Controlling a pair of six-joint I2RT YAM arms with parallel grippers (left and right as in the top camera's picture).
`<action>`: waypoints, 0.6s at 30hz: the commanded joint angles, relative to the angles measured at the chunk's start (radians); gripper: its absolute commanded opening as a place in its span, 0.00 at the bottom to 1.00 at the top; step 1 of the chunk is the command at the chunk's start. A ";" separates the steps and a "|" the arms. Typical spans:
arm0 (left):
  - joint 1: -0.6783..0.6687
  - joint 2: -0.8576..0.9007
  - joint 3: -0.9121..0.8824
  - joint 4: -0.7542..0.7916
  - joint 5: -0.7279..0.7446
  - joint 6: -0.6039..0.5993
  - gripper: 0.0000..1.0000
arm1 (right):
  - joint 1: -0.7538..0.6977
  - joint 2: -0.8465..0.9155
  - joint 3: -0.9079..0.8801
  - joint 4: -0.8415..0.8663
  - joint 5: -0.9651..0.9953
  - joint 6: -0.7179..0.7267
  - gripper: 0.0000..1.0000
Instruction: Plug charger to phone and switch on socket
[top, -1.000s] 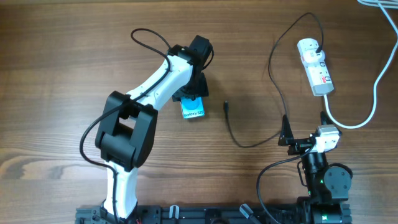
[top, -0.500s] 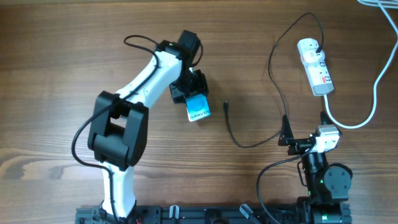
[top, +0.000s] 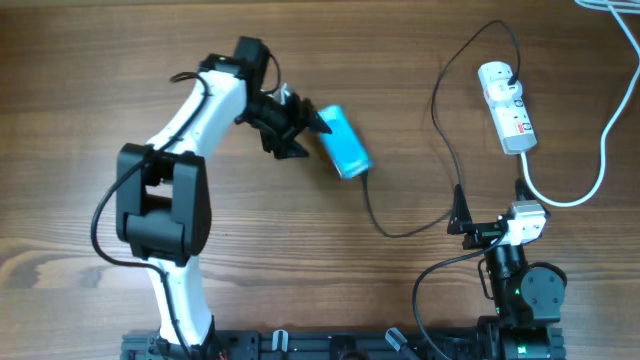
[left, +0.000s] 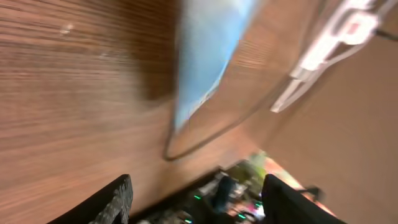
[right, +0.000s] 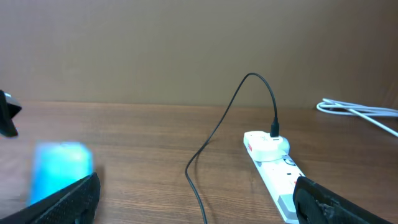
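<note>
The desk (top: 90, 60) carries all items but the phone. The left arm (top: 205, 100) reaches toward the phone (top: 344, 142), which is tilted in the air at centre, just ahead of the left pincer (left: 198, 186), whose jaws stand apart and empty. The socket (top: 507, 105) lies far right with the charger (top: 437, 110) plugged in. The charger's tip lies below the phone's end. The right pincer (right: 196, 182) is wide open and empty

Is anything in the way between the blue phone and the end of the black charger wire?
Nothing visible is. The phone has its lower end in the air above the loose tip of the charger, and no other thing lies there. The two are not joined.
</note>
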 joint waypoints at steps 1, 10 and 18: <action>0.050 -0.044 0.002 0.000 0.154 0.050 0.66 | 0.004 0.000 -0.001 0.003 0.014 0.001 1.00; 0.051 -0.044 0.002 0.003 -0.002 0.077 0.76 | 0.004 0.000 -0.001 0.024 -0.172 0.152 1.00; -0.015 -0.085 0.021 0.035 -0.251 0.061 0.95 | 0.004 0.000 0.000 0.245 -0.241 0.317 1.00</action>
